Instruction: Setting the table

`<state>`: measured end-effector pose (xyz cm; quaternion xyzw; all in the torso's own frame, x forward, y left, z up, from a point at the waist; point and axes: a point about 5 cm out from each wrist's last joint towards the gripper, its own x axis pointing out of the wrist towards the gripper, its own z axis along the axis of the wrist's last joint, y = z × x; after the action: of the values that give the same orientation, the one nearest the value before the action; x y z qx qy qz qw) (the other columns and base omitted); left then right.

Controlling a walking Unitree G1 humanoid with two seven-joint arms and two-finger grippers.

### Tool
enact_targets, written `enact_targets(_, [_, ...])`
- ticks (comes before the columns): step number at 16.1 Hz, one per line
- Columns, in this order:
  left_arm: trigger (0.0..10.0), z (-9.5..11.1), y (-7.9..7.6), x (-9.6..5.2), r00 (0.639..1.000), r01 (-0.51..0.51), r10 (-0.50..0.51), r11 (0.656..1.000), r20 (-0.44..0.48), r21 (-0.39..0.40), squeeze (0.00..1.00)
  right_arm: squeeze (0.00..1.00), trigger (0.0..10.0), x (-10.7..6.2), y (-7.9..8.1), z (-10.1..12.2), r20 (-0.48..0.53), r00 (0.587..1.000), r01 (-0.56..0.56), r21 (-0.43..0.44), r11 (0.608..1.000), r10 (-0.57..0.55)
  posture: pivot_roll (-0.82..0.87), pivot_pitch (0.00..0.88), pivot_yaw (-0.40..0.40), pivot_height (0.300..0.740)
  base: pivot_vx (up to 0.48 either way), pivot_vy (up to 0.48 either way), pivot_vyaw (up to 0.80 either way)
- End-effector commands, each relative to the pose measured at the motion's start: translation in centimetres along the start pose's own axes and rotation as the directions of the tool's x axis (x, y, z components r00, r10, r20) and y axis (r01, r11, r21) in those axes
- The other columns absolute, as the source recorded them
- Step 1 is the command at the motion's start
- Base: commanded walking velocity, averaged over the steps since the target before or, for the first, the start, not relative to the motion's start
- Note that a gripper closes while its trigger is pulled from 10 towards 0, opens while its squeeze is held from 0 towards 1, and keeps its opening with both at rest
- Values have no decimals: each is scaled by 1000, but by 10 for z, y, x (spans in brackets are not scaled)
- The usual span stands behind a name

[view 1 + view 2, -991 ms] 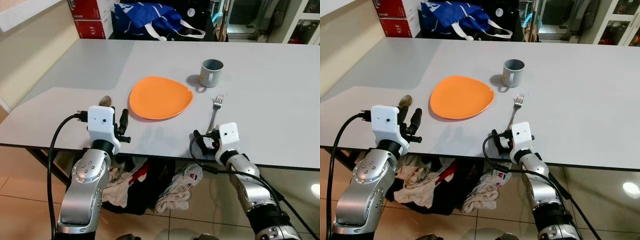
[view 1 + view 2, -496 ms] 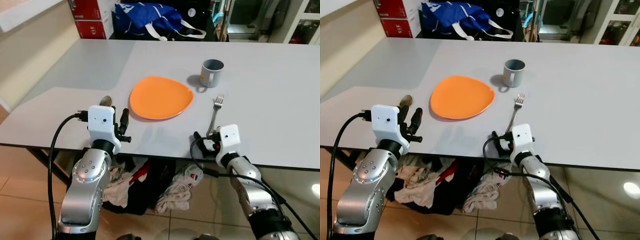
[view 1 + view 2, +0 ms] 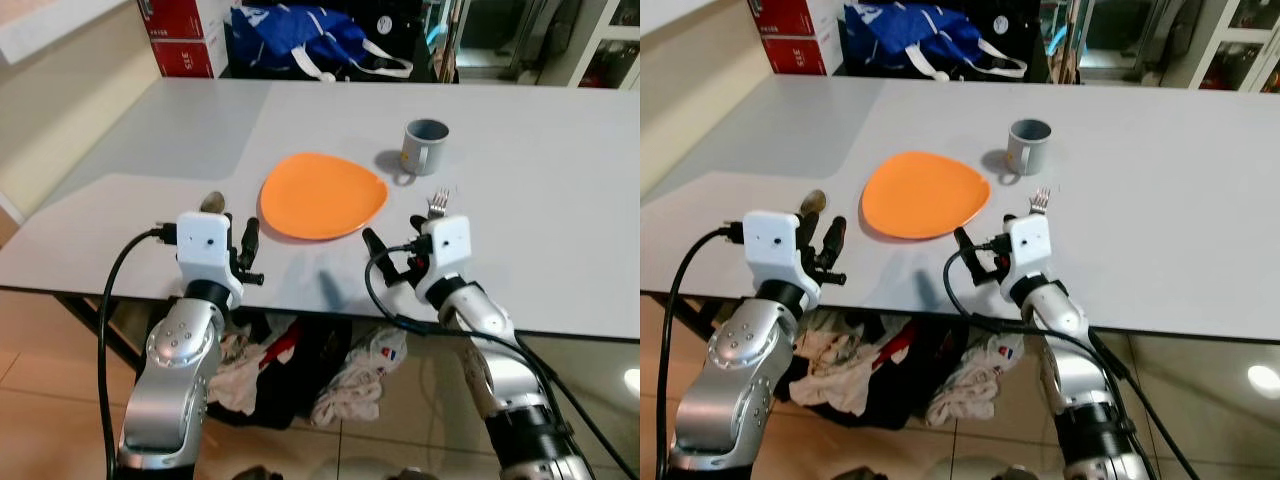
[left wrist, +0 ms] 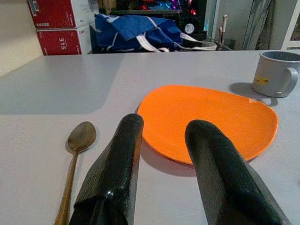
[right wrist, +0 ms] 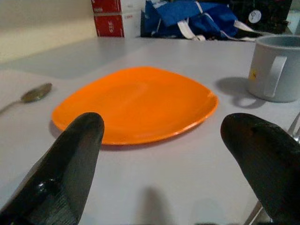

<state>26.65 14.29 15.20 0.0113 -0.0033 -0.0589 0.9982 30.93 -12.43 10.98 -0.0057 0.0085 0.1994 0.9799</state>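
An orange plate [image 3: 322, 195] lies mid-table, with a grey mug [image 3: 425, 144] behind it to the right. A spoon [image 3: 212, 202] rests left of the plate. Right of the plate, a fork [image 3: 437, 203] shows its tines; my right wrist covers its handle. My right gripper [image 3: 395, 258] hovers over the table just in front of the plate, wide open and empty, facing the plate [image 5: 136, 103]. My left gripper [image 3: 240, 250] is held at the table's front edge between spoon [image 4: 79, 140] and plate, its fingers [image 4: 117, 164] a little apart and holding nothing.
The grey table [image 3: 540, 200] stretches wide to the right and back. Red boxes [image 3: 185, 40] and a blue bag [image 3: 300, 35] stand beyond its far edge. Clothes [image 3: 300, 375] lie heaped on the floor underneath. A beige wall [image 3: 50, 100] runs along the left.
My right gripper has risen from the table's front edge and moved forward over the table toward the plate, now covering the fork's handle. The left arm has stayed put.
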Motion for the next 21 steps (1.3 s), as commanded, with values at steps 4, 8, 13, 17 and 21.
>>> enact_targets(4, [10000,3,1,-2,1000,-8,8,1000,9,6,0,0,10000,11,2,-15,-70,997,-16,18,1000,17,-89,21,60,722,0,0,0])
enact_targets(8, [10000,4,9,-8,1000,-30,29,999,4,24,0,0,10000,18,3,-30,-134,991,19,101,995,-5,-55,27,57,722,0,0,0])
enact_targets(13, [10000,4,7,-6,1000,-19,19,1000,2,23,0,0,10000,7,-7,-51,-204,977,77,109,991,-54,-71,33,66,722,0,0,0])
enact_targets(17, [10000,5,5,-4,1000,-10,10,1000,0,20,0,0,10000,1,-16,-59,-239,967,112,86,990,-88,-86,39,70,722,0,0,0])
enact_targets(21, [10000,5,5,-3,1000,-8,8,1000,0,17,0,0,10000,-6,-28,-63,-246,962,141,62,988,-121,-91,41,73,722,0,0,0])
